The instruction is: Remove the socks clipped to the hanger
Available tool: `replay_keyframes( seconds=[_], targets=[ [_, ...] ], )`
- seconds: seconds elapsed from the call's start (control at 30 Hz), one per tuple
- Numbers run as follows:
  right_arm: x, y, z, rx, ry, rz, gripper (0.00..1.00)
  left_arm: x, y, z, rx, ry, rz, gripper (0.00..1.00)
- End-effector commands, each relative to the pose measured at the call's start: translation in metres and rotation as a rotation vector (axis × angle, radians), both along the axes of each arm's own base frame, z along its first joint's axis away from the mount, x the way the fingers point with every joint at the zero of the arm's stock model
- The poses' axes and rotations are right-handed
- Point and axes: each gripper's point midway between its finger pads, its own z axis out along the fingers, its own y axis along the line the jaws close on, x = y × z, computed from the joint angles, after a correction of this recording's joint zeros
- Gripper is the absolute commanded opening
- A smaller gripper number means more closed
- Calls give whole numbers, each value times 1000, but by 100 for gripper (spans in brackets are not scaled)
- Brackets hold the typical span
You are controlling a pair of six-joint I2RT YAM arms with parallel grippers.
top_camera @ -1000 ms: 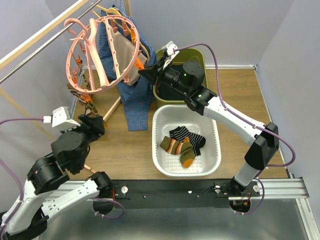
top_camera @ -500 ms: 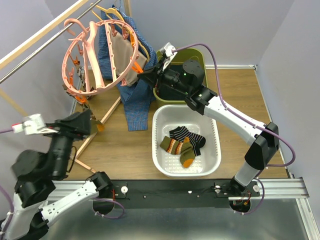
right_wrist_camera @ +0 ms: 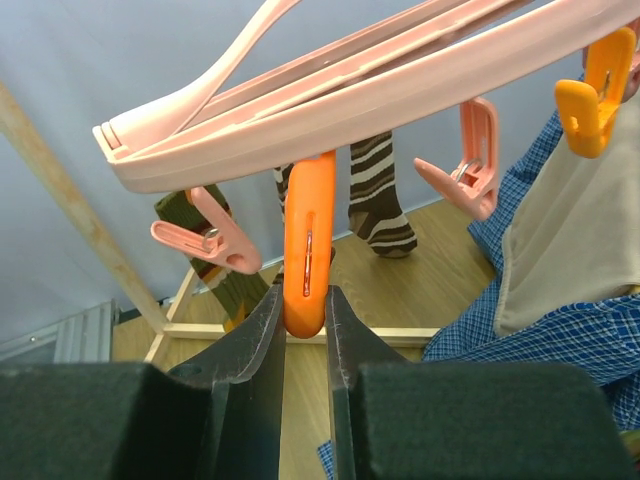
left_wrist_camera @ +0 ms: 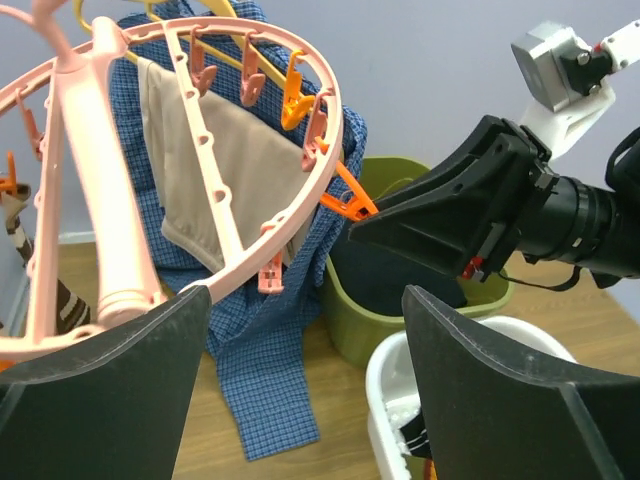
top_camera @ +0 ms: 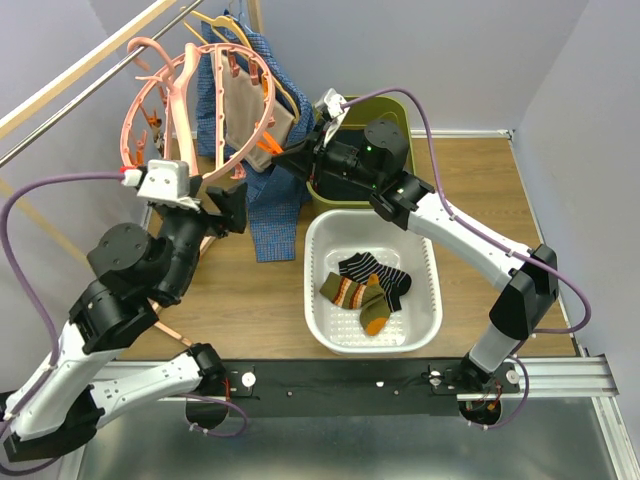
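Observation:
The round pink hanger (top_camera: 172, 100) hangs from the rack at the back left, tilted. My right gripper (top_camera: 283, 155) is shut on an orange clip (right_wrist_camera: 308, 255) at the ring's lower right edge. Beyond that clip a brown striped sock (right_wrist_camera: 375, 190) and an olive sock (right_wrist_camera: 215, 265) dangle from the ring (right_wrist_camera: 400, 90). My left gripper (top_camera: 225, 205) stands open and empty just below the ring (left_wrist_camera: 330, 130), facing the right gripper. A striped sock (left_wrist_camera: 65, 300) shows at the left edge of the left wrist view. Several socks (top_camera: 365, 290) lie in the white basket.
The white basket (top_camera: 370, 214) sits mid-table, with an olive green bin (top_camera: 400, 105) of dark clothing behind it. A blue checked garment (top_camera: 275, 215) and a beige one (top_camera: 245, 110) hang behind the ring. Wooden rack rails (top_camera: 90, 65) run along the left.
My left arm has swung up from the low left to just under the ring, and its jaws have spread wider. The ring has tilted a little. The right gripper keeps its hold on the clip.

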Motion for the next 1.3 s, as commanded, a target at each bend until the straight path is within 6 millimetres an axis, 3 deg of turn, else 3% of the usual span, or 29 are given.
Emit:
replay_keyframes(
  seconds=[0.0, 0.13, 0.3, 0.63, 0.77, 0.9, 1.13, 1.27],
  targets=[
    [-12, -6, 6, -5, -9, 39, 1, 5, 9, 23, -51, -20, 72, 86],
    [-13, -6, 3, -4, -1, 43, 1, 8, 36, 16, -220, 57, 241, 81],
    [-16, -3, -2, -7, 22, 71, 1, 3, 41, 8, -378, 61, 244, 70],
    [-25, -9, 3, 3, 31, 81, 1, 9, 3, 3, -545, 91, 101, 69],
    [-27, -11, 0, 0, 39, 81, 1, 15, -17, 9, -535, 76, 49, 68],
    [-28, -12, -4, -8, 55, 81, 1, 28, -32, 4, -510, 95, 56, 73],
    [-32, -11, -1, -1, 65, 100, 4, 46, -43, 1, -492, 121, 63, 73],
    [-33, -13, 1, 0, 66, 97, 12, 55, -47, -4, -468, 139, 66, 73]
  ],
)
